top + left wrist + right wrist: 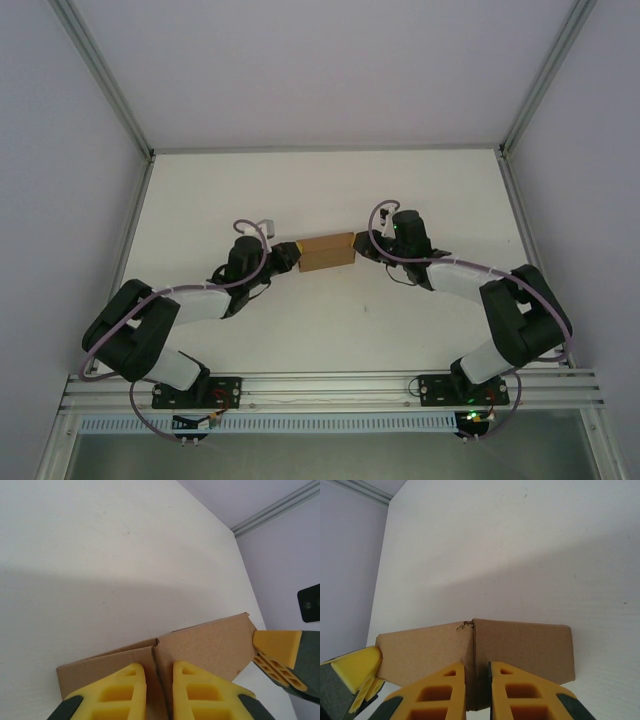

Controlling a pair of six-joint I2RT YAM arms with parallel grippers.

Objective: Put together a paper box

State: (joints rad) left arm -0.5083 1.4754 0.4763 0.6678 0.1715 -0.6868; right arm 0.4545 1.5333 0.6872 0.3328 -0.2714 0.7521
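Observation:
The paper box (328, 252) is a small plain brown cardboard piece held up above the table between the two arms. My left gripper (293, 256) meets its left end and my right gripper (361, 246) its right end. In the left wrist view the yellow fingers (120, 690) stand close on either side of an upright cardboard wall of the box (210, 645), shut on it. The right gripper's yellow finger (279, 656) touches the far corner. In the right wrist view the gripper (477, 666) is shut on a wall where two panels of the box (520, 645) meet.
The white table (330, 190) stretches behind the box to the back wall. Aluminium frame posts (140, 130) stand at the back corners. A rail (330, 385) carrying both arm bases runs along the near edge.

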